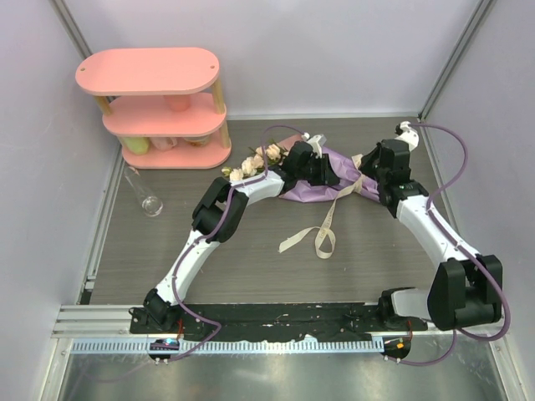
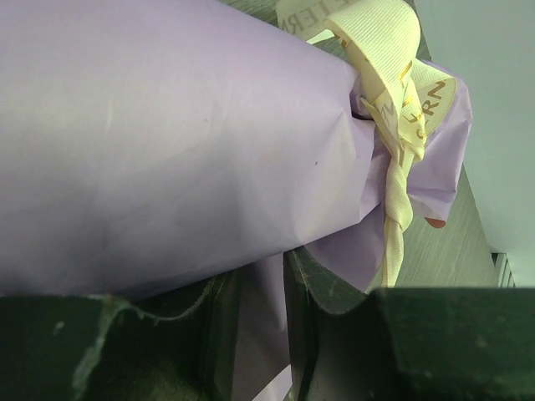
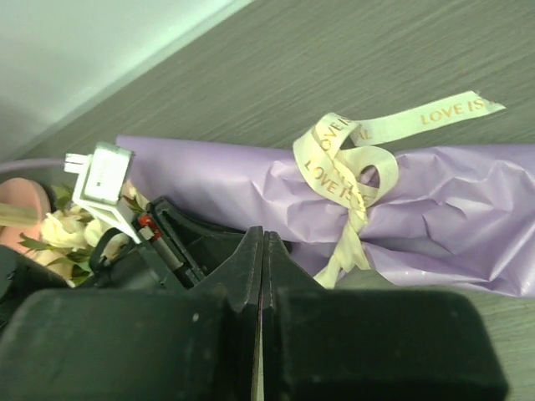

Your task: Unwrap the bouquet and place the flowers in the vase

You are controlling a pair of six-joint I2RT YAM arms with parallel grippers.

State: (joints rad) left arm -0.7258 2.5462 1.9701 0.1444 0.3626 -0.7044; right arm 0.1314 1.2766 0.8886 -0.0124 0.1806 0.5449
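Cream ribbon [image 3: 330,177] on the bouquet [image 3: 451,217] reads "LOVE IS".

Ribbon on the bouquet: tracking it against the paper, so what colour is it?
The ribbon is cream with gold lettering; right wrist view shows it best.

Bouquet [image 1: 347,167] flat on table [image 1: 251,259] (mid-back), vase [image 1: 150,200] well to its left.
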